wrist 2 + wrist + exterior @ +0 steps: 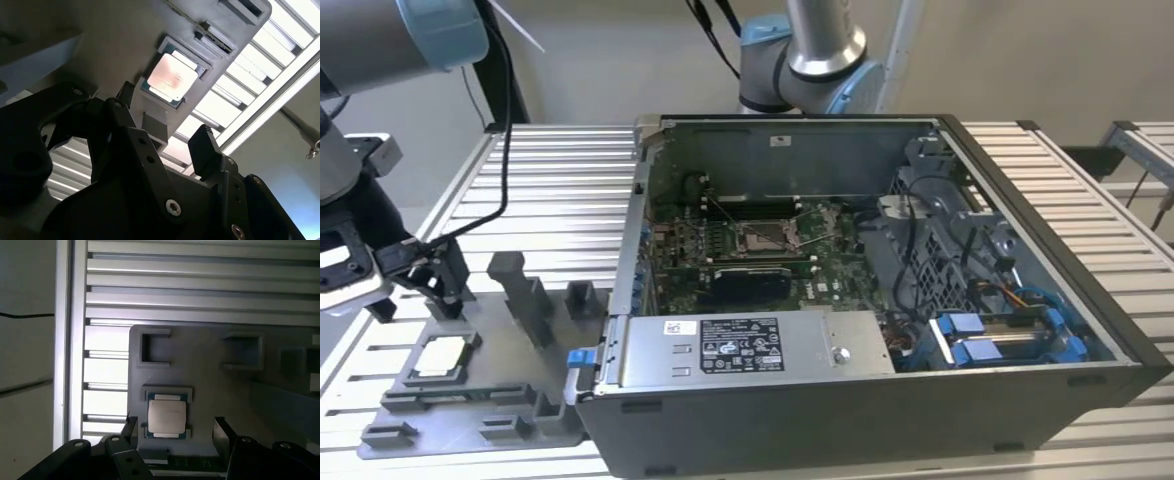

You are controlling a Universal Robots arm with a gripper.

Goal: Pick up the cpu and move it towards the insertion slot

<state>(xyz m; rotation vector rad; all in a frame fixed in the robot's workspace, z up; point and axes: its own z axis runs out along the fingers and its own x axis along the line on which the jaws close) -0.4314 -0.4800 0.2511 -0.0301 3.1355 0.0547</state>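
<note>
In the exterior view the gripper (416, 303) hangs above the grey fixture (520, 392), where the cpu (443, 352) lies flat. The insertion slot (765, 237) sits well apart, inside the case (1014, 400).

In the second wrist view the gripper (165, 112) is spread wide and empty below the cpu (171, 76).

In the first wrist view the fingers (220, 426) flank the cpu (167, 413), with room beside both edges.

The table (547, 190) bears grey fixture (507, 385) and computer case (854, 420).
</note>
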